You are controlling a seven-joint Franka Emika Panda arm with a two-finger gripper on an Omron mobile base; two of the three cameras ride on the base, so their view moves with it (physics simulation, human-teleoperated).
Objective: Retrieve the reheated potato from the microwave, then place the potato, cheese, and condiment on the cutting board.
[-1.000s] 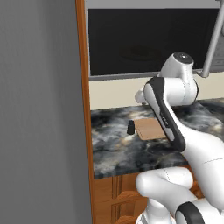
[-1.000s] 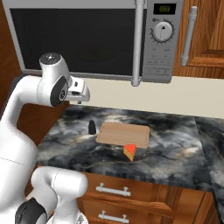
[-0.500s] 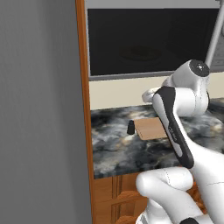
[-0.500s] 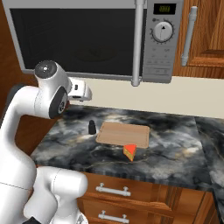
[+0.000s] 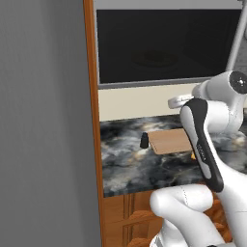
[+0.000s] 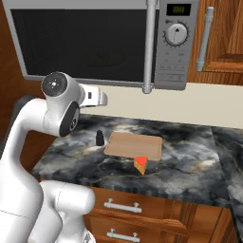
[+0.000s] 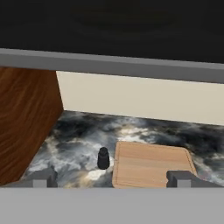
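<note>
While the pincer (image 7: 112, 178) is held above the counter (image 7: 74, 144), its jaws are spread wide and nothing is gripped or touched between them. Both dark fingertips (image 7: 43, 178) are seen at the bottom of the hand view, well apart, with the bottle (image 7: 103, 158) and the board (image 7: 151, 164) lying on the counter between and beyond them. In the right base view the hand (image 6: 92, 96) is seen raised just under the microwave (image 6: 95, 42), to the left of the board (image 6: 134, 144).

The bottle (image 6: 99, 137) stands upright just beside the left edge of the board, apart from it by a thin strip of counter. The board lies flat and bare on the marbled dark counter (image 6: 190, 166). The cheese (image 6: 140, 164) rests on the counter at the board's near edge, by its right corner; whether it touches the board cannot be told. In the left base view the bottle (image 5: 144, 140) and board (image 5: 170, 141) are seen again, partly behind the arm.

The microwave door is shut, its black glass (image 5: 164, 43) dark, and the handle (image 6: 150, 45) hangs upright at the door's right side. The potato cannot be made out through the glass. A wooden panel (image 7: 24, 122) borders the counter's left end.
</note>
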